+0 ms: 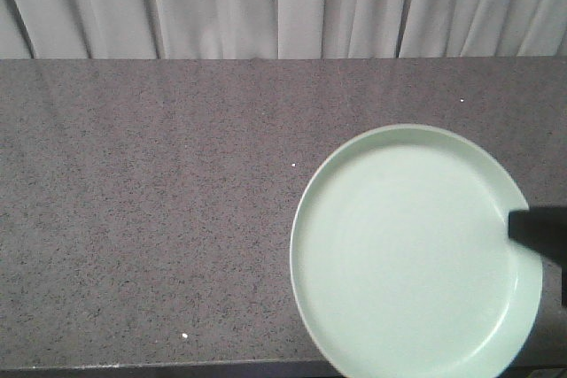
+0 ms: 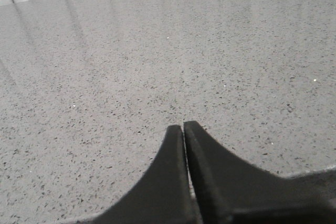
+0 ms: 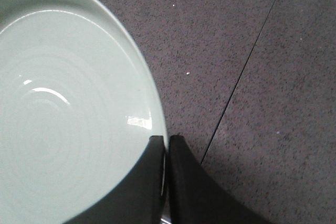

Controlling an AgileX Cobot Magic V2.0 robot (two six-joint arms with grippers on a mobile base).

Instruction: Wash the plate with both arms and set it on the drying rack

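**The right claw (image 3: 167,140) pinches the plate (image 3: 68,108); the left claw (image 2: 183,127) is closed on nothing**

In the right wrist view the right claw is narrowed onto the plate's raised rim. One finger (image 3: 139,187) lies over the glossy inside of the plate and the other sits just outside the rim, above the table (image 3: 273,145). The rim runs up and away to the left of the claw, so nearly all of the plate lies on that side. A thin dark seam (image 3: 247,72) crosses the table to the right of the claw.

In the front view only the black tip of the right claw shows, at the frame's right edge, touching the plate's right rim. The plate reaches past the table's near edge. It is raised off the table. A pale curtain (image 1: 266,2) hangs beyond the table's far edge.

The left claw's two fingers are pressed together with nothing between them. Only bare speckled table lies ahead of them.
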